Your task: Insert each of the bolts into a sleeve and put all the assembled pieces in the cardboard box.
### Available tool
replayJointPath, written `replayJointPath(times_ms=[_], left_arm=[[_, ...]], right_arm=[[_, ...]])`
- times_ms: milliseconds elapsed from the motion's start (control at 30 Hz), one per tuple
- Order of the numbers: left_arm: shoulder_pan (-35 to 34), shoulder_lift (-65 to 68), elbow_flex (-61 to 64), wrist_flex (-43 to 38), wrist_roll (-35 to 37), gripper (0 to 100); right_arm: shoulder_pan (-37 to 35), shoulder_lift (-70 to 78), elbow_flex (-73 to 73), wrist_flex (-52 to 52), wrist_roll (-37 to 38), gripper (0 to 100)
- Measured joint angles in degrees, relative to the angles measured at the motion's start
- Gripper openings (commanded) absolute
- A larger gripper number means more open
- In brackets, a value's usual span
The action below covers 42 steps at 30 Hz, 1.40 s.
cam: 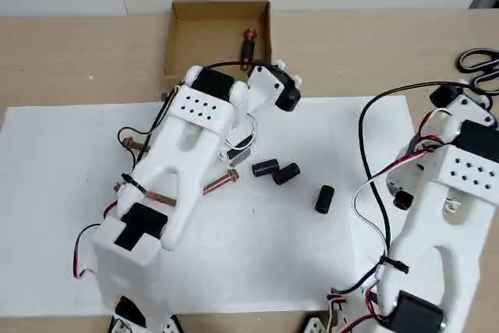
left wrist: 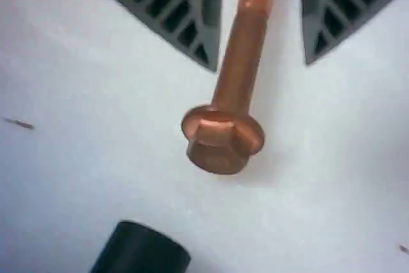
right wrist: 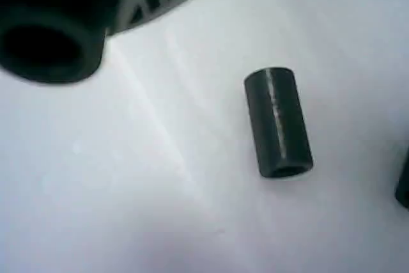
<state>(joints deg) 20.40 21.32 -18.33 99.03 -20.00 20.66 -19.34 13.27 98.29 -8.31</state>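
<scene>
- My left claw (left wrist: 261,61) stands apart. Its ribbed grey fingers (left wrist: 172,11) flank a copper bolt (left wrist: 231,94) without touching it.
- That bolt lies on the white paper (left wrist: 77,158), smooth round shank between the fingers, flanged hex head toward the lens.
- A matt black sleeve (left wrist: 142,250) lies near the head, cut off by the frame edge.
- Seen from above, my left arm (cam: 183,169) hides the claw and most of a second bolt (cam: 160,199). A third bolt (cam: 134,144) at the arm's 9 o'clock side is hard to make out among the wires.
- A pair of sleeves (cam: 275,170) touch mid-paper, and a lone sleeve (cam: 324,199) lies at their 4 o'clock. It is a short plain tube on its side.
- The cardboard box (cam: 175,37) sits at 12 o'clock on the tan surface (cam: 78,52). It holds one assembled piece (cam: 247,48) (copper head above a black sleeve) near its 3 o'clock wall.
- Whether my right claw (right wrist: 137,4) is apart or clamped, I cannot tell. A blurred dark tube end (right wrist: 45,43) sits beside it, close to the lens.
- Scissors (cam: 479,64) at 2 o'clock are cut off by the edge.
</scene>
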Motion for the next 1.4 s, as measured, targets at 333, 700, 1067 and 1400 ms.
replayJointPath(times_ms=[333,700,1067,1400], left_arm=[[0.0,0.35,3.96,0.18,0.0,9],[0.0,0.7,4.31,0.26,-0.7,9],[0.0,6.07,4.31,-1.58,-1.23,9],[-0.09,9.05,4.31,-3.96,-1.23,9]], right_arm=[[0.0,0.0,0.0,0.0,0.0,0.2],[0.0,0.0,0.0,0.0,0.0,0.2],[0.0,0.0,0.0,0.0,0.0,0.2],[0.0,0.0,0.0,0.0,0.0,0.2]])
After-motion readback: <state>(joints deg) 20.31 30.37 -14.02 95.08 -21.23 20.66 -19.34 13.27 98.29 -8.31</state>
